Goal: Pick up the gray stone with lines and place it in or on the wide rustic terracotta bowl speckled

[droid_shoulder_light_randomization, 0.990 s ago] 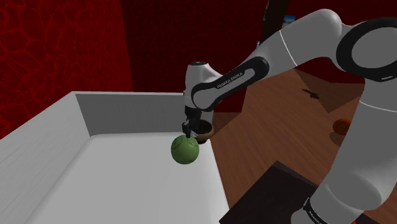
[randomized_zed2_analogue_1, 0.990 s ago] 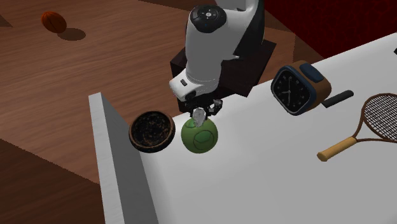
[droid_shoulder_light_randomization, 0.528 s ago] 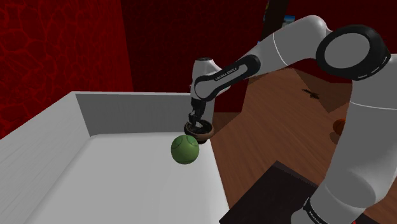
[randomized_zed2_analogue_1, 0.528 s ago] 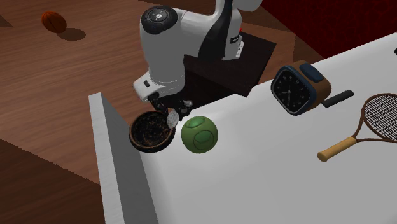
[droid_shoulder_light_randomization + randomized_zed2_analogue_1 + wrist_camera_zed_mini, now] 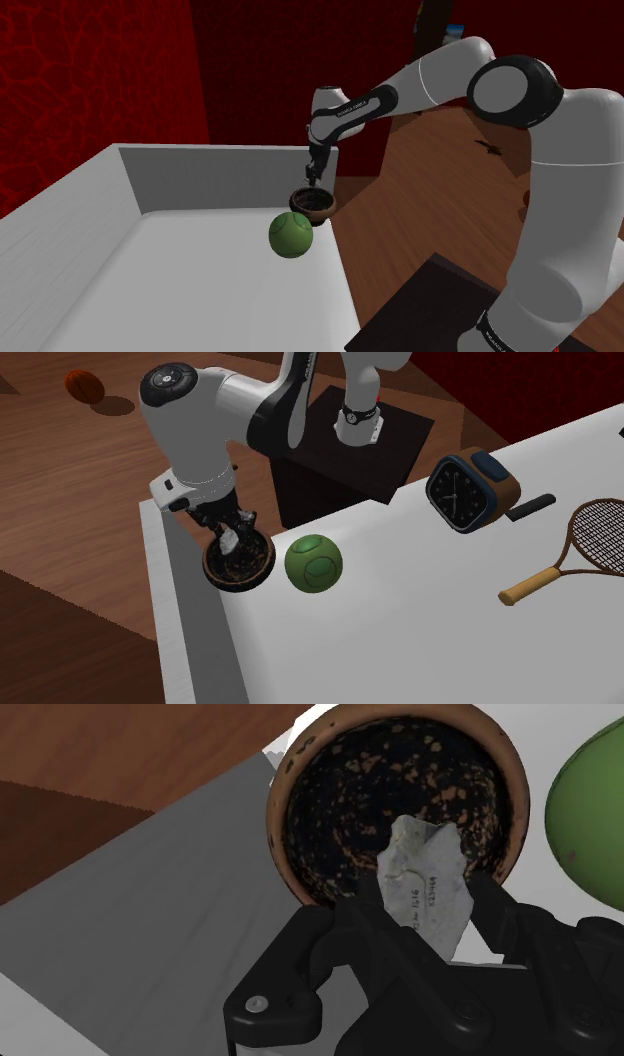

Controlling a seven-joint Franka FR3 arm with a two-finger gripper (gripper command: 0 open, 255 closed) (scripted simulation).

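Where the tool (image 5: 430,909) clasps it, the pale stone (image 5: 420,864) is jagged.

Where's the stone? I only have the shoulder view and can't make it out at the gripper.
Observer: Wrist view shows the pale grey stone clasped in the gripper.
Operator: Over the bowl?
Observer: Yes. In the wrist view it hangs in front of the bowl, over its dark speckled inside, not yet released.
Operator: Anything nearby besides the green ball?
Observer: In the second exterior view, past the green ball, a clock and a racket sit on the same white surface, well away from the bowl.
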